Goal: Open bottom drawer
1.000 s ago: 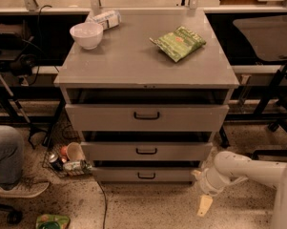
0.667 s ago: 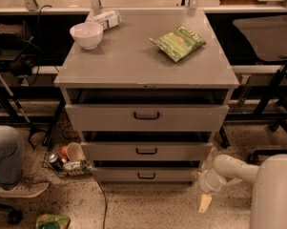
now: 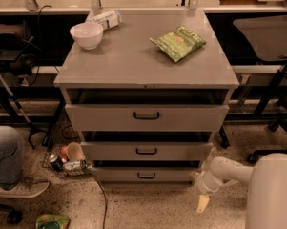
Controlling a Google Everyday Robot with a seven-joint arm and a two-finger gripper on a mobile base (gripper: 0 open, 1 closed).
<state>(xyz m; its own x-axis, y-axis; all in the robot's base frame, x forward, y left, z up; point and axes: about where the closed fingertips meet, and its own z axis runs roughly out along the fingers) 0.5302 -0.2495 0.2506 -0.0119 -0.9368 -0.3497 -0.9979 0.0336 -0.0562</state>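
The grey cabinet [image 3: 145, 68] has three drawers. The bottom drawer [image 3: 114, 174] is the lowest, with the narrowest grey front and a small black loop handle [image 3: 146, 176]. It stands slightly out, like the two above it. My gripper [image 3: 202, 203] hangs low at the right, just off the bottom drawer's right corner, close above the floor, with a pale fingertip pointing down. It touches nothing that I can see. My white arm [image 3: 271, 190] fills the lower right corner.
A white bowl [image 3: 86, 35], a white bottle [image 3: 105, 18] lying down and a green snack bag [image 3: 179, 42] lie on the cabinet top. A wire basket with cups and cans [image 3: 66, 159] sits on the floor at left. A person's leg and shoe [image 3: 9, 168] are far left. A chair base [image 3: 276, 123] stands at right.
My arm's body has come further into view at the lower right. The gripper stays near the bottom drawer's right corner. The drawers have not moved.
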